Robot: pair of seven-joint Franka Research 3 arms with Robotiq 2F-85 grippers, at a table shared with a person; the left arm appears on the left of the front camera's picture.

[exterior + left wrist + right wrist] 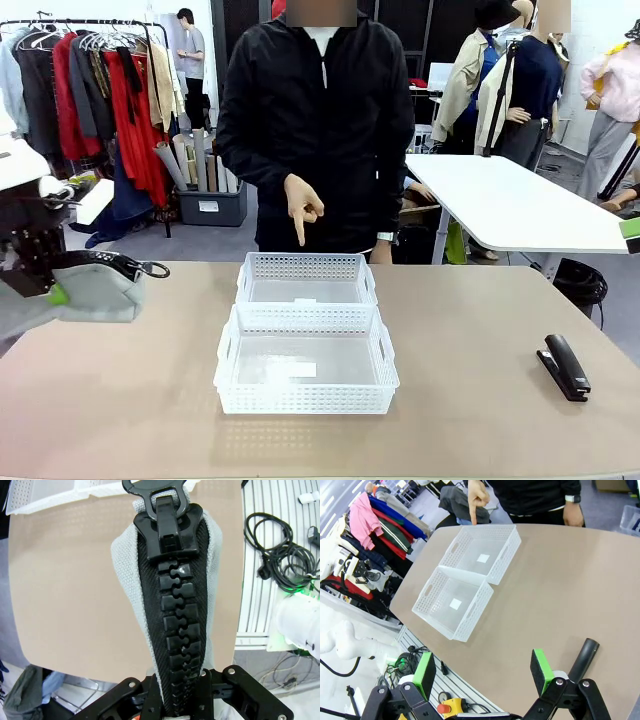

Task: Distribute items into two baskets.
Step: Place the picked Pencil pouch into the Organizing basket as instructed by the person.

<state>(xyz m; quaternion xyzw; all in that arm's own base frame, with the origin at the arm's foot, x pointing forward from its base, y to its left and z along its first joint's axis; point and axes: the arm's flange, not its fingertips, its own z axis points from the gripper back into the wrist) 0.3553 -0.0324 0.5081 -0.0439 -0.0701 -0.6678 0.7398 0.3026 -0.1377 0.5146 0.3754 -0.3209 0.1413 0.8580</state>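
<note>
Closest thing up is the grey pouch [127, 580] in the left wrist view. Its chunky black zipper [175, 620] runs straight up the middle, and the left gripper [177, 700] is clamped tight on the near end of it. From the front, that gripper [60, 287] has the pouch [100, 290] out at the left edge of the table [480, 320], with the zipper's ring pull [155, 268] poking right. The pouch is held up clear of the tabletop. It's well apart from the baskets.

Both white lattice baskets sit in the middle of the table, touching end to end, with the near basket [305, 400] right in front of the far basket [305, 267]. Neither has an item in it, just a small white label on each floor. The right wrist view shows the same pair, near one [432, 612] and far one [507, 555].

Over on the right, near side, the black stapler [565, 367] lies flat on the table, nothing touching it.

Right gripper [481, 670] hangs above the table with its green pads spread wide and nothing between them.

At the far side, the person's hand [302, 208] has its index finger stuck out and the rest curled in, holding nothing and pointing down at the far basket. The right wrist view shows that hand [477, 497] just past the basket's far rim.
</note>
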